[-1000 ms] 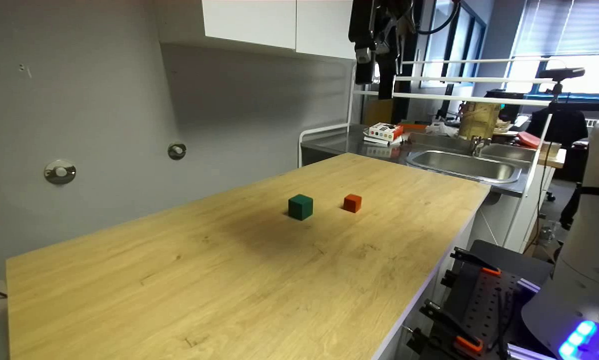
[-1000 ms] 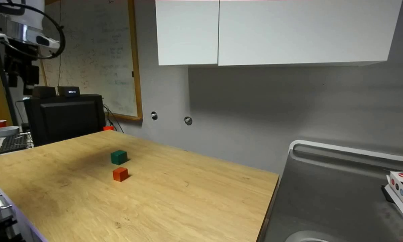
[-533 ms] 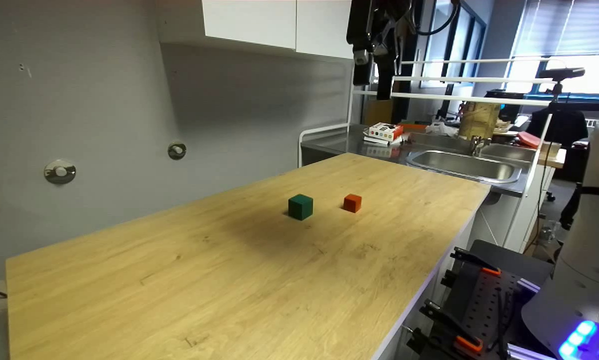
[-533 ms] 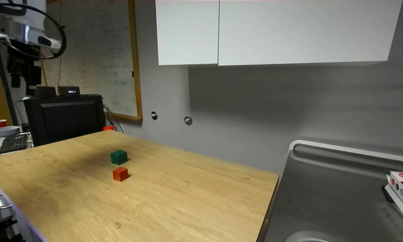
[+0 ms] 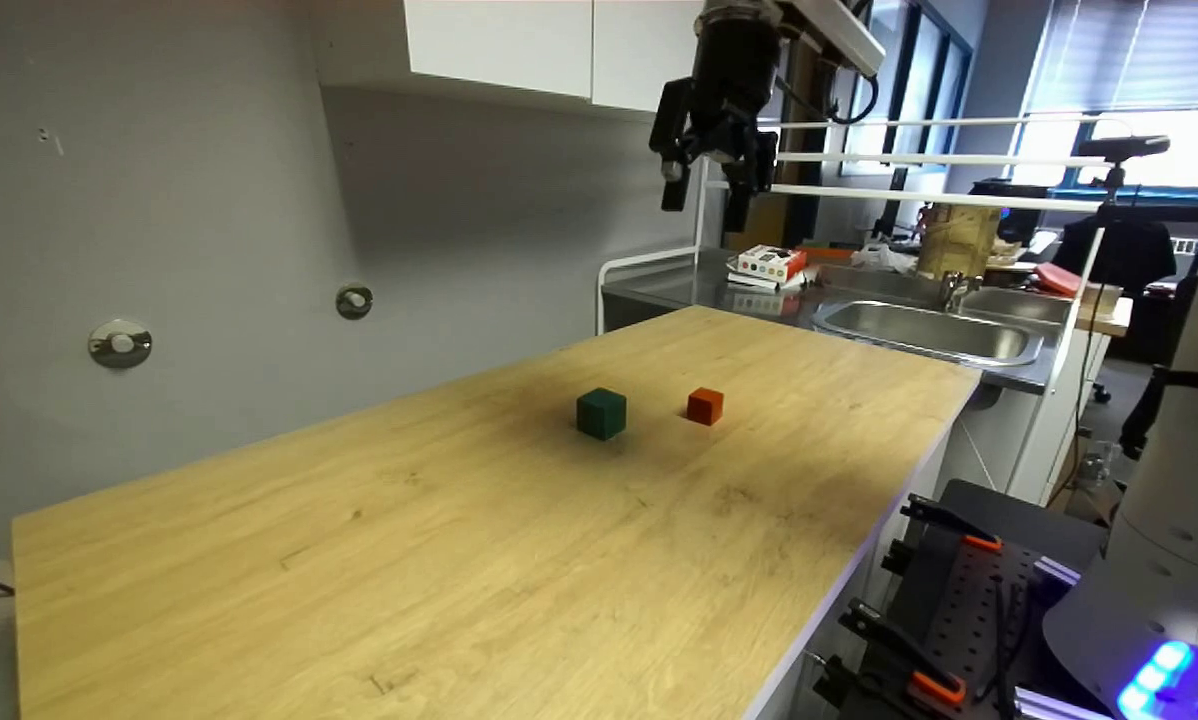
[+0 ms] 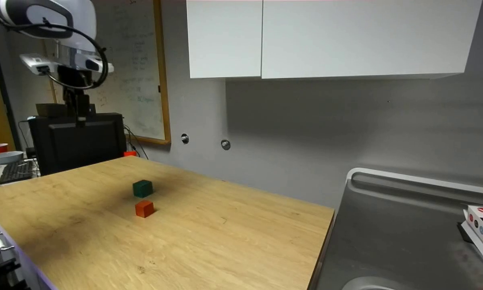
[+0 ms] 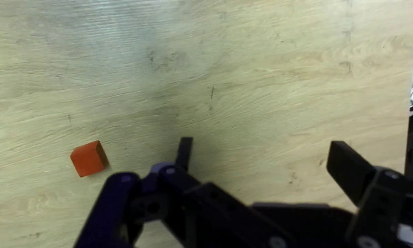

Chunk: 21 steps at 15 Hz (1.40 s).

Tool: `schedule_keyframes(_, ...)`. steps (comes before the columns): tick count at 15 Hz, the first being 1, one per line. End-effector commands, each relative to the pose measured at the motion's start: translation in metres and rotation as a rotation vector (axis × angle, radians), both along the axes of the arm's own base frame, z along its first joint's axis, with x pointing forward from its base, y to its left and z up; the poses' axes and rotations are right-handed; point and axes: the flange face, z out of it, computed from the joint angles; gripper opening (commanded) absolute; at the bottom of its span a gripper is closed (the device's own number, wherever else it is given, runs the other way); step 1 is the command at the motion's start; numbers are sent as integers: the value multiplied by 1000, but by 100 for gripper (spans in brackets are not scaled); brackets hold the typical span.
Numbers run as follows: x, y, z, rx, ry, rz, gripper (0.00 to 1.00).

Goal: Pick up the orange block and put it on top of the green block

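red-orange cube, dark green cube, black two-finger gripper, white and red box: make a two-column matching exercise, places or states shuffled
Things
1. red-orange cube
2. dark green cube
3. black two-finger gripper
4. white and red box

Places and states
A. off the wooden tabletop, near the metal sink
B. raised above the tabletop, open
C. on the tabletop, visible in the wrist view
D. on the tabletop, not visible in the wrist view

Pairs: 1-C; 2-D; 3-B; 4-A
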Motion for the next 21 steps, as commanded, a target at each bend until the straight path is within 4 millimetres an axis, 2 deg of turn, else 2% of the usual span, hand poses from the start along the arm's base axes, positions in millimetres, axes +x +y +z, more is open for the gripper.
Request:
schedule_keyframes(1, 32, -49, -31, 14, 26, -122, 100)
schedule_keyframes(5, 54, -98, -73, 20, 59, -243, 100)
schedule_keyframes(10, 69, -136, -130, -4, 128, -373, 100)
schedule_keyframes(16, 77, -157, -181, 18, 227, -478, 100)
schedule_keyframes(21, 95, -161, -206, 13, 285, -540, 100)
